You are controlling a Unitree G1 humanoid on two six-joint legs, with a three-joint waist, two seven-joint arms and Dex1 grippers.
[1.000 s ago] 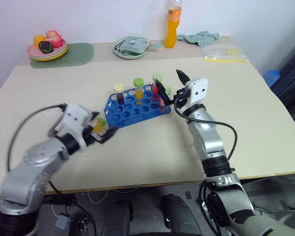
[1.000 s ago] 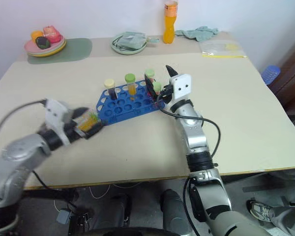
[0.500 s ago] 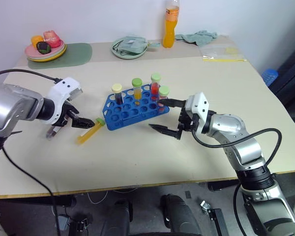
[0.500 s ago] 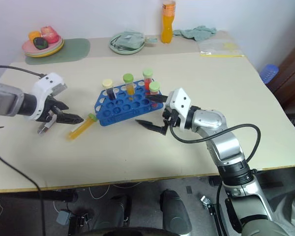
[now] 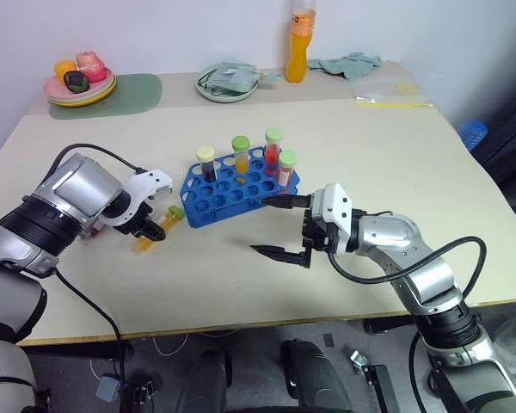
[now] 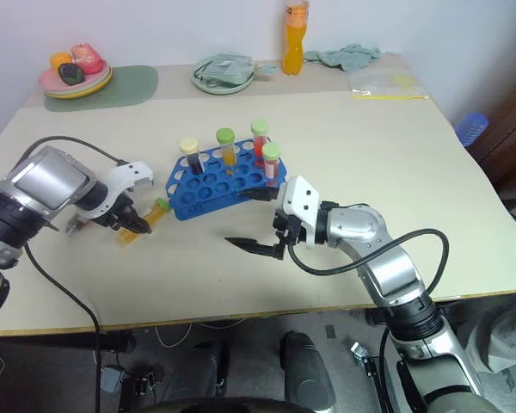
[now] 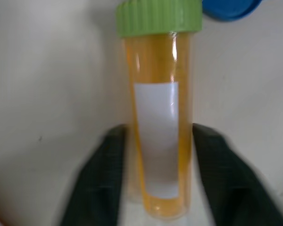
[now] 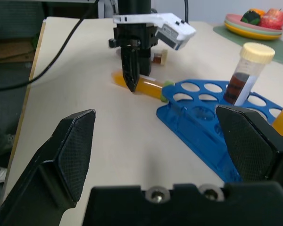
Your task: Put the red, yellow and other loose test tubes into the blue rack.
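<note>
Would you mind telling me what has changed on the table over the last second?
The left tool came down over the yellow tube lying beside the blue rack and shut on it. The right tool drew back from the rack toward the table's near edge, open. The four tubes standing in the rack stayed put.

Left arm reaches in from the side, wrist bent steeply down, left gripper (image 5: 148, 231) pointing at the table with its black fingers (image 7: 100, 179) closed on the yellow-orange tube (image 7: 161, 136). Right arm comes in low and bent at the elbow, right gripper (image 5: 280, 226) held near level, pointing leftward, jaws spread wide and holding nothing.
</note>
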